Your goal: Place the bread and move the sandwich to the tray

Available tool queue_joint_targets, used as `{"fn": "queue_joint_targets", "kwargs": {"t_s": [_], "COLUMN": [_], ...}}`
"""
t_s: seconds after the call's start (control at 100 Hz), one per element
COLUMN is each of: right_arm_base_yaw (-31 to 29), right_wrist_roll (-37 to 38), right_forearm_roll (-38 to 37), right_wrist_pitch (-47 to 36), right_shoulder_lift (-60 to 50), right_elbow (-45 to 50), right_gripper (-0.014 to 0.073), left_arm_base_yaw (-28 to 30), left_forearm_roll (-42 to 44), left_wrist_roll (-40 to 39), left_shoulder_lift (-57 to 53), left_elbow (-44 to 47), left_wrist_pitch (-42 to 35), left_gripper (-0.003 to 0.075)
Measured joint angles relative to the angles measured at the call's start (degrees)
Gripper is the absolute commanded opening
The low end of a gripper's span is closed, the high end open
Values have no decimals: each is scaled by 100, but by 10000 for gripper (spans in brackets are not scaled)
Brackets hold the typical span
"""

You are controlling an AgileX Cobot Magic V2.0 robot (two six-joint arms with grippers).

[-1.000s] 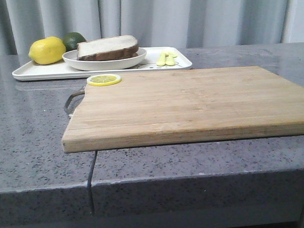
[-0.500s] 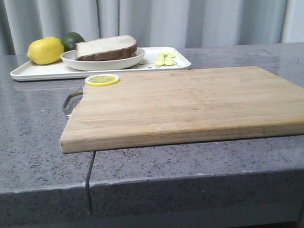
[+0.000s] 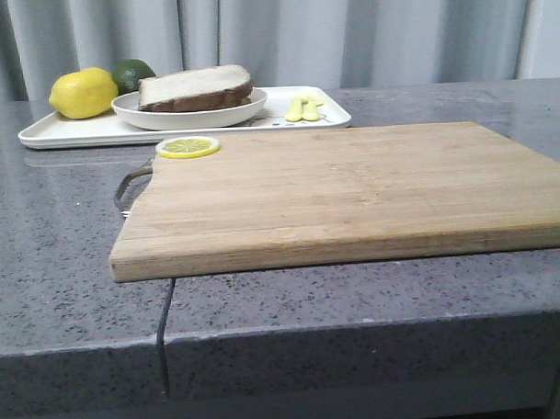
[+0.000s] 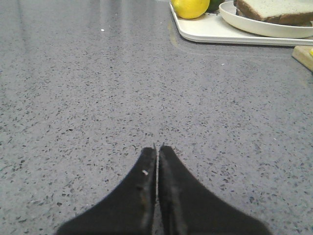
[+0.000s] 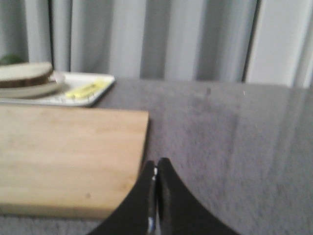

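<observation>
Bread [image 3: 196,87] on round white plate [image 3: 190,113], plate on tray [image 3: 75,132] at far left of grey counter [image 3: 51,245]. Lemon [image 3: 83,92] and dark green fruit [image 3: 133,72] on tray beside plate; small yellow items [image 3: 304,107] at tray's right end. Cutting board [image 3: 344,193] in foreground, lemon slice [image 3: 188,146] on its near-tray corner. Left end effector [image 4: 157,152] closed, empty, over bare counter. Right end effector [image 5: 156,169] closed, empty, near board's edge.

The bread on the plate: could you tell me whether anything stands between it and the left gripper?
Nothing visible does. In the left wrist view, bare grey countertop runs from the left gripper, jaws closed, toward the tray, where the bread lies on the plate. The lemon sits beside that line.
</observation>
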Motion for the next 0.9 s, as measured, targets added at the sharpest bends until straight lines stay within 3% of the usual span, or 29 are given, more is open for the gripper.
{"fn": "queue_joint_targets", "kwargs": {"t_s": [0.12, 0.31, 0.9], "right_arm_base_yaw": [-187, -294, -294], "right_wrist_roll": [27, 35, 39], "right_forearm_roll": [-7, -7, -7], "right_wrist_pitch": [955, 1713, 1869], "right_shoulder_lift": [-74, -87, -87], "right_elbow": [0, 0, -11], "right_gripper": [-60, -60, -60], "left_arm_base_yaw": [0, 0, 0], "left_forearm_roll": [0, 0, 0], "left_wrist_roll": [0, 0, 0], "left_shoulder_lift": [0, 0, 0], "left_elbow": [0, 0, 0], "left_wrist_pitch": [0, 0, 0], "left_gripper": [-20, -20, -20]}}
